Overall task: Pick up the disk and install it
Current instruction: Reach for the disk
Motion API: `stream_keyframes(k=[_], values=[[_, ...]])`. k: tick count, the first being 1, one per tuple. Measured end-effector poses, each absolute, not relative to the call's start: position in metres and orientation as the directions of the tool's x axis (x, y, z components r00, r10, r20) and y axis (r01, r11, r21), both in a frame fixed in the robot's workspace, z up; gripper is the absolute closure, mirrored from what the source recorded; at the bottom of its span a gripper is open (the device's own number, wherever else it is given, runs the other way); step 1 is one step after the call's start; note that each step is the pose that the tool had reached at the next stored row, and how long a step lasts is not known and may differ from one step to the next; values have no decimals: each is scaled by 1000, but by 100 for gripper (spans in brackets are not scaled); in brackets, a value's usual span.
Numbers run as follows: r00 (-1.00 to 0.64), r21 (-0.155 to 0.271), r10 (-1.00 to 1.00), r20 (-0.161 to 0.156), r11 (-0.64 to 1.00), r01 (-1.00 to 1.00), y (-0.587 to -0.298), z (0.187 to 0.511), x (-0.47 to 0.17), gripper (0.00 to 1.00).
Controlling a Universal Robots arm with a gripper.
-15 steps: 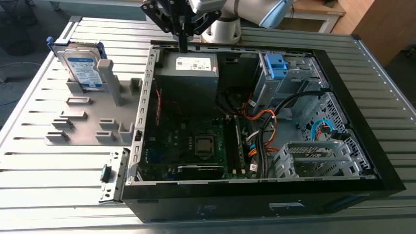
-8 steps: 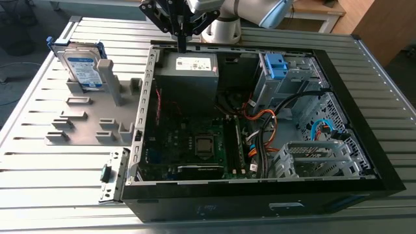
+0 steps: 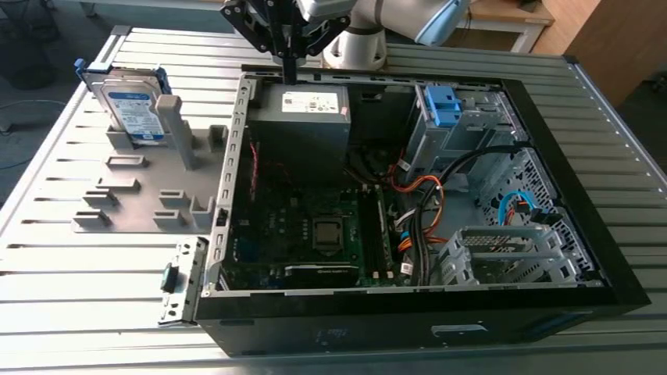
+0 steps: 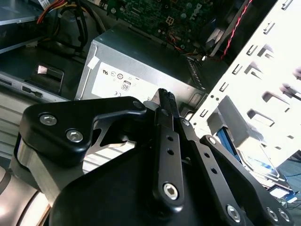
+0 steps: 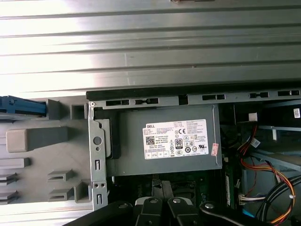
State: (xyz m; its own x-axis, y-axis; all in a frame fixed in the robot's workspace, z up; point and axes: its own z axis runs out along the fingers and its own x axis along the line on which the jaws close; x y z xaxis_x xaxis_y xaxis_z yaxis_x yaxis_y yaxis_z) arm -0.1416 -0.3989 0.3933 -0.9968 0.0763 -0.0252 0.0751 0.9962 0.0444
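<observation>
At the exterior view's left, the disk (image 3: 133,109) stands upright on its edge in a grey slotted rack (image 3: 136,195) on the ribbed metal tabletop (image 3: 62,273), just beside the open computer case (image 3: 417,328). The pincer (image 3: 289,72) hangs well apart from the disk, over the case's far rim above the grey power supply (image 3: 312,117). Its fingers are pressed together with nothing between them. Farther right sits the metal drive cage (image 3: 464,133) with its blue latch (image 3: 443,105).
</observation>
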Motion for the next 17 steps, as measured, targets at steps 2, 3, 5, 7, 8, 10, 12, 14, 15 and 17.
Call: stream_keyframes(k=[2,3,5,7,8,10,12,14,15,17], values=[[-997,44,76,-25,996,75,-399,393,-143,89],[-997,44,76,-25,996,75,-399,393,-143,89],[-997,44,76,-25,996,75,-399,393,-144,89],[-997,44,76,-25,996,75,-399,393,-145,89],[-997,45,76,-25,996,75,-399,393,-146,89],[-997,44,76,-25,996,75,-399,393,-147,89],[-997,44,76,-25,996,75,-399,393,-148,89],[-997,44,76,-25,996,75,-399,393,-149,89],[-997,44,76,-25,996,75,-399,393,-150,89],[-997,44,76,-25,996,75,-399,393,-152,89]])
